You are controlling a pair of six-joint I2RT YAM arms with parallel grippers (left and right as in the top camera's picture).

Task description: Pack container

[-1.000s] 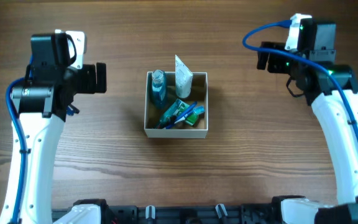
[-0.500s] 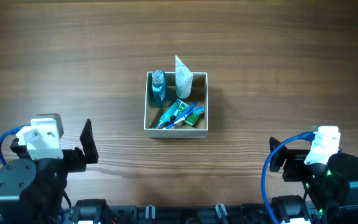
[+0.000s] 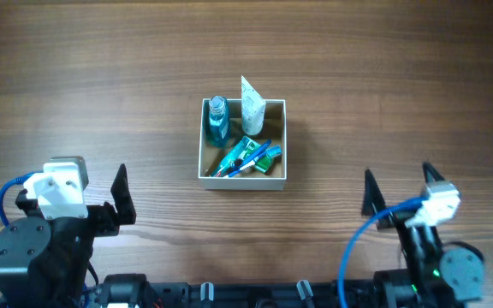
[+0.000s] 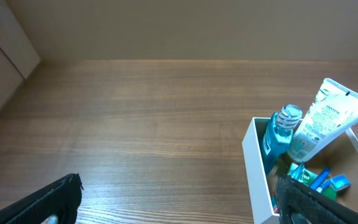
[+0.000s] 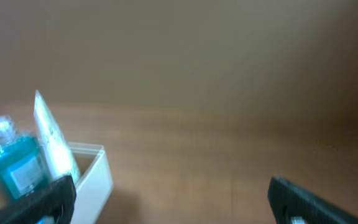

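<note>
Container [image 3: 243,182] (toiletries [image 3: 246,154] inside) lies well apart from left hand [image 4: 178,183], right hand [image 3: 397,174].

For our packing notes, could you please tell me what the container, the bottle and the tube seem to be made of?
Container: likely cardboard, thin matte white walls, tan inside. Bottle: seemingly clear plastic, as blue liquid shows through. Tube: probably soft plastic, white with green print and a flat crimped end.

table [image 3: 67,68]: brown wood grain — matte | wall [image 4: 179,28]: plain tan | light: even, soft
</note>
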